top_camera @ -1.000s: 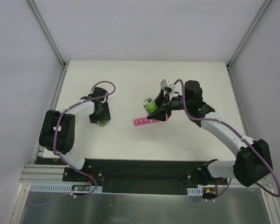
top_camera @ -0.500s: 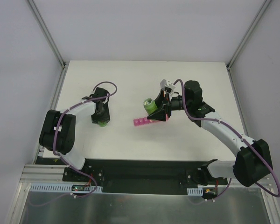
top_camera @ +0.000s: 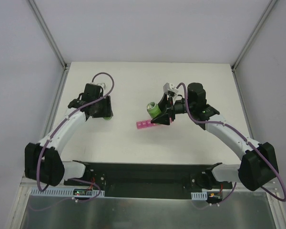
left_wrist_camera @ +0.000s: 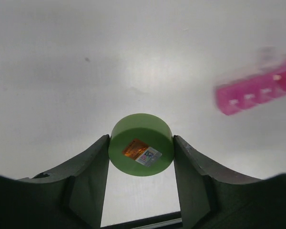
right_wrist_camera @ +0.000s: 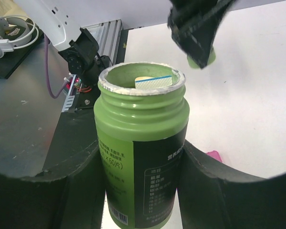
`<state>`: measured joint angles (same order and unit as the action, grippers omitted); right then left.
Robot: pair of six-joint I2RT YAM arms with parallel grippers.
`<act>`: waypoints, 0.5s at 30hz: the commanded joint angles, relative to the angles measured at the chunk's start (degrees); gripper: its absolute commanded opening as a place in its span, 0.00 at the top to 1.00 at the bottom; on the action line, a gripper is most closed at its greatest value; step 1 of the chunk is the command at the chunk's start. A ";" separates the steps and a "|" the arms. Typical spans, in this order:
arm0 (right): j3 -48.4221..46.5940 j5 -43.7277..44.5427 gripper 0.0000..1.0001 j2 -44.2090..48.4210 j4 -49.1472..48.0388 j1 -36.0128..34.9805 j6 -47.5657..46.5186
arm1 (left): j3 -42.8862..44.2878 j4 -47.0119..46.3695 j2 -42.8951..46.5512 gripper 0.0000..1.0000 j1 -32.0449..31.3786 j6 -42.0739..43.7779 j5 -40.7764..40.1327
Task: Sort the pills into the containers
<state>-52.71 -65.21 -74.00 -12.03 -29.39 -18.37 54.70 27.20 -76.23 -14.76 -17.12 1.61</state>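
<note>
My right gripper (right_wrist_camera: 140,148) is shut on an uncapped green pill bottle (right_wrist_camera: 138,124), held a little tilted above the table (top_camera: 154,109). A white and blue slip shows inside its mouth; the pills are hidden. The containers, a bright-pink strip of small compartments (top_camera: 144,125), lie on the table just below and left of the bottle, and appear blurred at the right of the left wrist view (left_wrist_camera: 257,88). My left gripper (left_wrist_camera: 141,140) is shut on the bottle's round green cap (left_wrist_camera: 141,150), both fingers pressing its sides, over the left part of the table (top_camera: 105,114).
The white table (top_camera: 133,81) has metal frame posts at its back corners and a grey wall behind. A black base rail (top_camera: 148,174) runs along the near edge. Headphones (right_wrist_camera: 9,31) lie beyond the table, seen in the right wrist view.
My left arm has stretched out and carried the cap up and slightly back, its jaws having closed in on it. The right arm, bottle and pink strip have stayed put.
</note>
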 commanded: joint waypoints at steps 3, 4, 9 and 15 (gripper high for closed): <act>-2.13 -2.82 0.90 3.24 0.96 0.21 -5.36 | 13.67 9.35 11.27 0.80 -1.32 2.36 24.36; -2.22 -2.90 0.90 3.33 1.57 0.12 -5.62 | 14.90 9.80 12.67 0.80 -1.58 1.75 26.84; -2.57 -3.34 0.90 4.03 2.98 -0.41 -7.29 | 20.97 9.63 13.65 0.80 -3.43 -4.84 36.88; -3.63 -2.73 0.89 4.39 6.75 -2.78 -10.10 | 25.63 9.27 10.14 0.80 -7.29 -9.77 43.65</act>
<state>-52.93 -65.65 -71.68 -6.15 -30.57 -24.58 77.01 34.85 -63.31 -19.62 -22.09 36.95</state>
